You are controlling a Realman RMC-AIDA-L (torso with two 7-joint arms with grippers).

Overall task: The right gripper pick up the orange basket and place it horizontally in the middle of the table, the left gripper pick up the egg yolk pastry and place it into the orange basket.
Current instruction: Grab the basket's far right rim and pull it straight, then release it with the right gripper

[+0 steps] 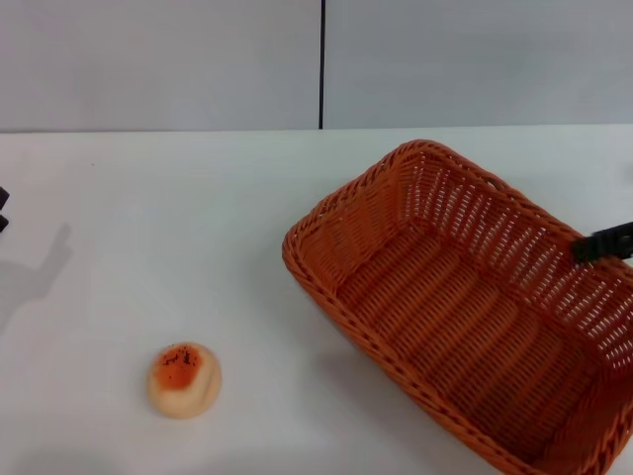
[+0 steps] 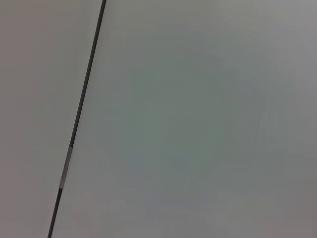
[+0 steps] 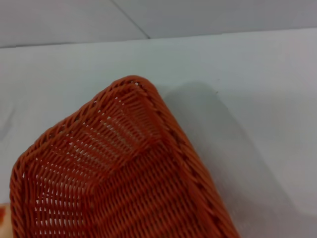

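The orange basket (image 1: 465, 317) fills the right half of the head view, turned diagonally, and it is empty inside. A soft shadow spreads on the table (image 1: 198, 218) beside its near-left side. My right gripper (image 1: 603, 243) shows only as a black tip over the basket's far right rim, open. In the right wrist view a corner of the basket (image 3: 124, 163) is seen from close up, with its shadow well off to one side. The egg yolk pastry (image 1: 184, 379) lies at the front left, glazed face up. My left gripper (image 1: 3, 210) peeks in at the left edge.
A grey wall (image 1: 158, 59) with a dark vertical seam (image 1: 321, 59) stands behind the table's far edge. In the left wrist view there is only that wall and the seam (image 2: 79, 119). Bare tabletop lies between the pastry and the basket.
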